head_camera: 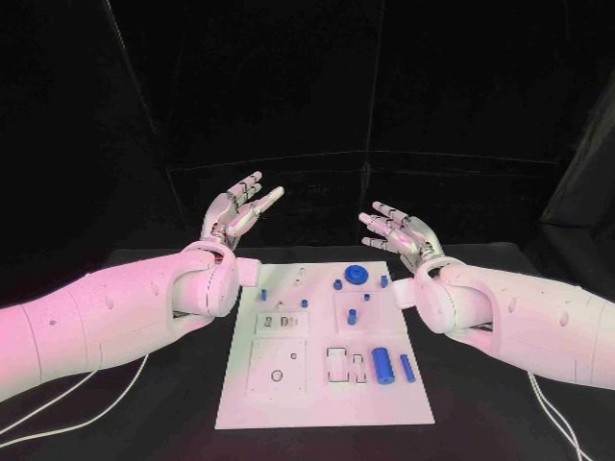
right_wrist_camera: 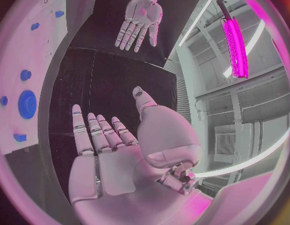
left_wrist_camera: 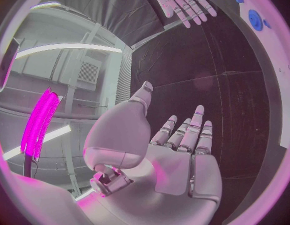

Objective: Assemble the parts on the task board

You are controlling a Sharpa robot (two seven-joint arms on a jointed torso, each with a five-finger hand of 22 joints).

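Board (head_camera: 322,403) first, nearest to me: the white plate lies in the lower middle of the head view on the black table (head_camera: 141,403), its long side running away from me. On its near half, right of centre, a thick blue cylinder (head_camera: 382,365) lies flat with a thinner blue pin (head_camera: 406,368) just beside it on the right, the two not quite touching as far as I can tell. Left of them the board shows dark outlined recesses. Further up the plate sit smaller blue pieces (head_camera: 352,315) scattered across the middle, and near the far edge a round blue disc (head_camera: 355,272) with a short blue peg (head_camera: 384,280) to its right. Two white cables (head_camera: 72,408) trail over the table at the lower left of the frame. My arms flank the board, left arm (head_camera: 100,322) from the left edge, right arm (head_camera: 529,312) from the right. Beyond the far edge of the plate both my hands are raised above the table with nothing in them: my left hand (head_camera: 241,213) in the upper middle-left, fingers spread and pointing up and away, and my right hand (head_camera: 402,233) just right of centre, fingers likewise apart. The two hands are well apart from each other, and neither touches the board or any blue piece.
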